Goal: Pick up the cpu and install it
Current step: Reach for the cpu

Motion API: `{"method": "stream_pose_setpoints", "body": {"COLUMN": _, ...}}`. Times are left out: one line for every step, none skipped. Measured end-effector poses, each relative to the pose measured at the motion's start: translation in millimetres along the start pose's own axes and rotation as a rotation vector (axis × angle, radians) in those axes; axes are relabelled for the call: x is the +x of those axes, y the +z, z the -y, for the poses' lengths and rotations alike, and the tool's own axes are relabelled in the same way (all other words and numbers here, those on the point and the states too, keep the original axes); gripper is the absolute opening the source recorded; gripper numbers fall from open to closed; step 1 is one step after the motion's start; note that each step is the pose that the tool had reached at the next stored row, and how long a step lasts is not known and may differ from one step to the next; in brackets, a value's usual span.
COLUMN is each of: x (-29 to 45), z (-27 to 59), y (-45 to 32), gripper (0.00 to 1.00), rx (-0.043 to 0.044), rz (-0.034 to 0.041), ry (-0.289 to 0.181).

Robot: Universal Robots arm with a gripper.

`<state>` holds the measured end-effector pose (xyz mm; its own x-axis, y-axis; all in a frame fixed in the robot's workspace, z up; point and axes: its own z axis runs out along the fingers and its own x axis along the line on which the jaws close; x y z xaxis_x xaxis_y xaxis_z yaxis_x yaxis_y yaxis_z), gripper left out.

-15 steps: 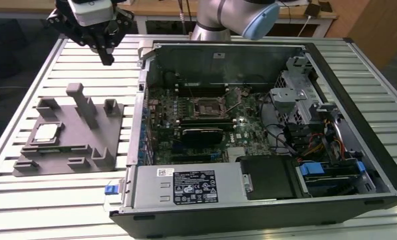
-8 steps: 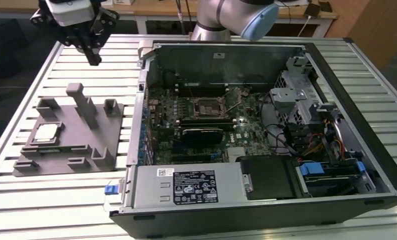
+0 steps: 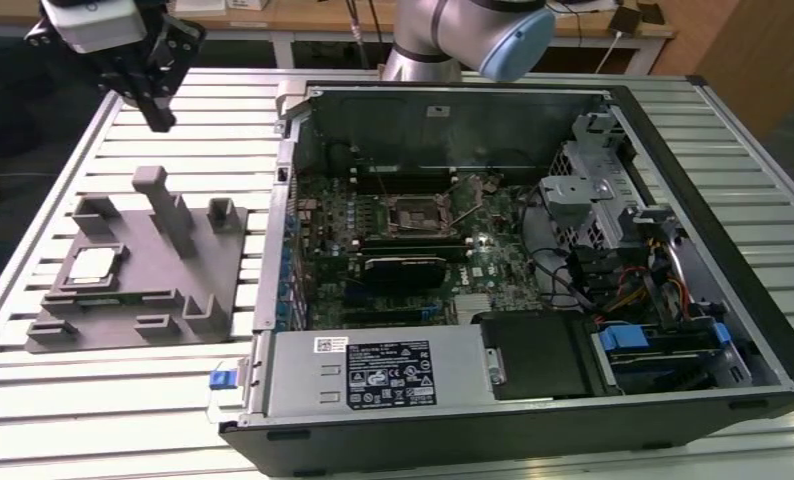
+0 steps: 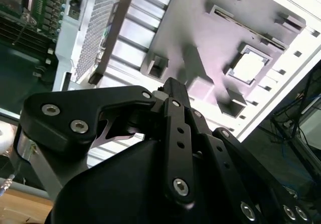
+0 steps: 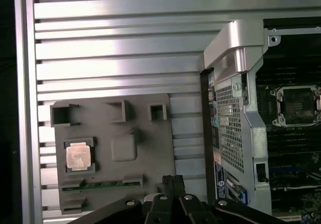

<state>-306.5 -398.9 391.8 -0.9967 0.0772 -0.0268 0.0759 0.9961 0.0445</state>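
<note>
**Gripper** (image 3: 160,120): one, two-fingered, black. The fingers (image 5: 168,180) are pressed together and carry nothing. It hangs high over the table, at the end of the fixture farthest from the exterior camera, well apart from the chip. In the second wrist view the closed tips (image 4: 173,84) point down toward the fixture.

**Cpu** (image 3: 92,265): one. A flat square chip with a pale metal top, lying level in a shallow recess of the fixture, untouched. In the first wrist view it (image 5: 78,156) sits off to one side of the fingertips, not beneath them.

**Fixture** (image 3: 150,300): one grey moulded holder with several upright posts and pockets. It rests on the table on the exterior view's left, just beside the case.

**Computer case** (image 3: 504,440): one, lying on its side with the panel off, on the exterior view's right.

**Motherboard** (image 3: 497,245): one, inside the case.

**Socket** (image 3: 415,212): one, a square metal frame on the motherboard with no chip in it. Also seen in the first wrist view (image 5: 297,105).

**Table** (image 3: 104,400): one, with a slatted aluminium top.

**Step in hand** (judged): the approach to the pick. Nothing is grasped and nothing is installed.

**What the pick calls for** (judged): the fingers parted wide enough to span the chip. The gripper centred squarely over the recess, clear of the neighbouring posts. A level descent, so the pads meet opposite edges and not the top face. The thin edges leave little to grip, so a skewed closing risks tipping the chip in its seat.
</note>
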Motion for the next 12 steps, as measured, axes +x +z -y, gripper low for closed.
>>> {"method": "stream_pose_setpoints", "body": {"x": 3.0, "z": 0.2, "y": 0.1, "gripper": 0.11, "rx": -0.0001, "rz": 0.0001, "ry": 0.0}}
{"method": "stream_pose_setpoints", "body": {"x": 5.7, "z": 0.4, "y": 0.1, "gripper": 0.11, "rx": 0.0, "rz": 0.0, "ry": 0.0}}
{"method": "stream_pose_setpoints", "body": {"x": 8.4, "z": 0.6, "y": 0.2, "gripper": 0.11, "rx": 0.0, "rz": 0.0, "ry": 0.0}}
{"method": "stream_pose_setpoints", "body": {"x": 11.2, "z": 0.8, "y": 0.3, "gripper": 0.11, "rx": -0.0001, "rz": 0.0, "ry": 0.0}}
{"method": "stream_pose_setpoints", "body": {"x": 13.8, "z": 1.0, "y": 0.4, "gripper": 0.11, "rx": 0.0, "rz": 0.0001, "ry": 0.0}}
{"method": "stream_pose_setpoints", "body": {"x": 16.5, "z": 1.3, "y": 0.5, "gripper": 0.11, "rx": 0.0, "rz": 0.0, "ry": 0.0}}
{"method": "stream_pose_setpoints", "body": {"x": 19.1, "z": 1.5, "y": 0.7, "gripper": 0.11, "rx": 0.0, "rz": 0.0, "ry": 0.0}}
{"method": "stream_pose_setpoints", "body": {"x": 21.8, "z": 1.7, "y": 0.8, "gripper": 0.11, "rx": 0.0, "rz": 0.0, "ry": 0.0}}
{"method": "stream_pose_setpoints", "body": {"x": 24.4, "z": 1.9, "y": 1.1, "gripper": 0.11, "rx": 0.0, "rz": 0.0, "ry": 0.0}}
{"method": "stream_pose_setpoints", "body": {"x": 26.8, "z": 2.1, "y": 1.4, "gripper": 0.11, "rx": 0.0, "rz": 0.0, "ry": 0.0}}
{"method": "stream_pose_setpoints", "body": {"x": 29.1, "z": 2.3, "y": 1.9, "gripper": 0.11, "rx": -0.0001, "rz": 0.0, "ry": 0.0}}
{"method": "stream_pose_setpoints", "body": {"x": 31.2, "z": 2.5, "y": 2.3, "gripper": 0.11, "rx": -0.0001, "rz": 0.0001, "ry": 0.0}}
